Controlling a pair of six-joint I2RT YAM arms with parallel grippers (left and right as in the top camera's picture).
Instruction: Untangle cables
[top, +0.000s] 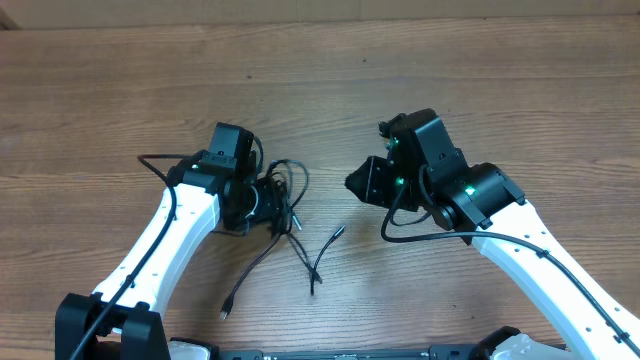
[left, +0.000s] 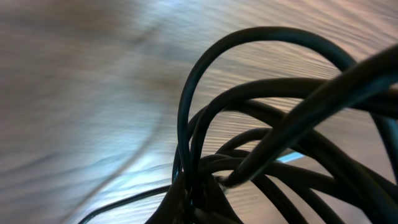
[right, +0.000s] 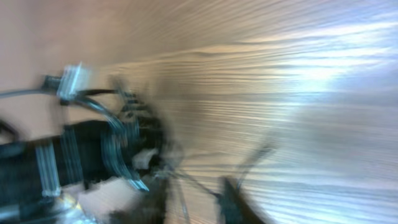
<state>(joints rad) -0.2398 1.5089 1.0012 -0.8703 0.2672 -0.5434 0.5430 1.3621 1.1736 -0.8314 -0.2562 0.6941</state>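
A: Item: cables (top: 280, 200), looped bundle left of centre, loose ends trailing toward base. Left gripper (top: 258, 203) clamped on bundle. Right gripper (top: 362, 183) apart; blurred, partly open.
B: Risk: pulling several loops together, likely tightening the tangle.

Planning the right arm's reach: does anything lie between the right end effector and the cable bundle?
Nothing visible: only bare table separates the right end effector from the cable bundle. A loose cable end lies nearer the robot, off that line.

A brown wooden table (top: 100, 80) with long horizontal grain fills the view, light glaring across its surface.
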